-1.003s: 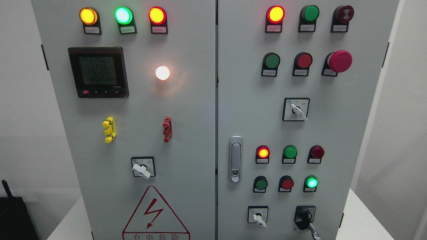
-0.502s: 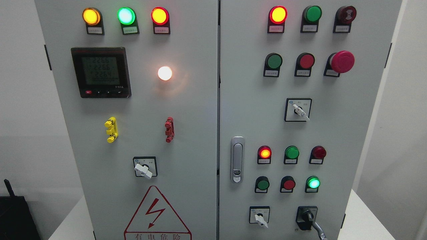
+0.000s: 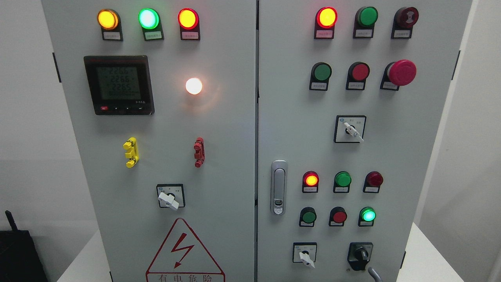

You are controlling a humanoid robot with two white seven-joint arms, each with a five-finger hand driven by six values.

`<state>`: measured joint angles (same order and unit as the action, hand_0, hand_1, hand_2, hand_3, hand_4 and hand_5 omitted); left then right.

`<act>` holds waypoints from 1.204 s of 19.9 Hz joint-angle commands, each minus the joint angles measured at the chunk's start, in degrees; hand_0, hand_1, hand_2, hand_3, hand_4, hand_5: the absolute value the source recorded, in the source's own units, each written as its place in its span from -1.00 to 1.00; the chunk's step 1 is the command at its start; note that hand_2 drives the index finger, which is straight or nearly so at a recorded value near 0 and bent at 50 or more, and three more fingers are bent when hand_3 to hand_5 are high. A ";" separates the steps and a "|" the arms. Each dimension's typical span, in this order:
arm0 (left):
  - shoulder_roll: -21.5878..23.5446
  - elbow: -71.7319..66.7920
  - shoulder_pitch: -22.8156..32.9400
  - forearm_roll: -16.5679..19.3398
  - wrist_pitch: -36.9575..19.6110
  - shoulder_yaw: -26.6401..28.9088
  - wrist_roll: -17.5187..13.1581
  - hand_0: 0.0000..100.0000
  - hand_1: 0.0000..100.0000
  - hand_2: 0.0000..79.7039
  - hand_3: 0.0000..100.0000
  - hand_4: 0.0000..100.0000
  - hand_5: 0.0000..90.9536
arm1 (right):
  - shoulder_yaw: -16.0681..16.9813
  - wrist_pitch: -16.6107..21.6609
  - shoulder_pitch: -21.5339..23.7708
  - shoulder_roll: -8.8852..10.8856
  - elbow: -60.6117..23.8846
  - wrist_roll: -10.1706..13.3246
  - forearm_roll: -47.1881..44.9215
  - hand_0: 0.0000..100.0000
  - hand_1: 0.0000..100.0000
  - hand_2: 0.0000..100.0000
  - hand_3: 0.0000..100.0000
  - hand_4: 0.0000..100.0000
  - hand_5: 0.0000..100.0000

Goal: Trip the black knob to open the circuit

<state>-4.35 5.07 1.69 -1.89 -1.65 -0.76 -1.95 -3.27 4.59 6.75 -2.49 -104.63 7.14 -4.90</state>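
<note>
Left door point(image 3: 219, 129) of the cabinet: three lit lamps along its top edge, a digital meter point(image 3: 119, 85) below them toward the left edge, a glowing white lamp point(image 3: 193, 85) near mid-door, yellow point(image 3: 130, 152) and red point(image 3: 199, 152) terminal posts, a white-handled selector point(image 3: 170, 197), and a high-voltage warning triangle point(image 3: 185, 252) at the bottom edge. Right door point(image 3: 297, 129): a latch handle point(image 3: 278, 187) near its left edge, rows of lamps and push buttons, a red mushroom stop point(image 3: 401, 72) toward the upper right, two further white selectors. Black knob point(image 3: 361, 255): bottom right corner of the right door, on a black plate; its grip bar reads as roughly upright, long axis vertical, pointer end toward the top, though detail is small. A grey curved piece point(image 3: 375, 274), probably a robot finger, shows at the bottom edge just below and right of the knob, apart from it; which arm it belongs to, and whether that hand is spread or curled, cannot be told. Handling note: pinch the bar across its narrow faces, seat squarely, then twist about the knob's axis without sliding off or brushing the neighbouring selector point(image 3: 305, 256).
</note>
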 commanded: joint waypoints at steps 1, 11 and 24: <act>-0.05 -0.06 -0.02 -0.14 0.07 0.05 0.02 -0.76 -0.22 -1.00 -1.00 -1.00 -1.00 | -0.25 0.95 0.19 -0.32 -2.24 0.68 -0.20 0.32 0.16 -1.00 0.83 0.52 0.25; -0.05 -0.06 -0.02 -0.14 0.07 0.05 0.02 -0.76 -0.22 -1.00 -1.00 -1.00 -1.00 | -0.51 1.65 5.45 -0.32 -7.51 0.86 -2.65 -0.66 -0.65 -1.00 -0.38 -0.63 -0.77; -0.05 -0.06 -0.02 -0.14 0.07 0.05 0.02 -0.76 -0.22 -1.00 -1.00 -1.00 -1.00 | -1.30 4.03 11.26 0.38 -10.42 0.42 -5.56 -0.84 -1.00 -1.00 -0.93 -1.00 -1.00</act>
<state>-4.35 5.07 1.69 -1.89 -1.65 -0.76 -1.95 -4.46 7.74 17.98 -2.32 -113.42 7.97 -10.29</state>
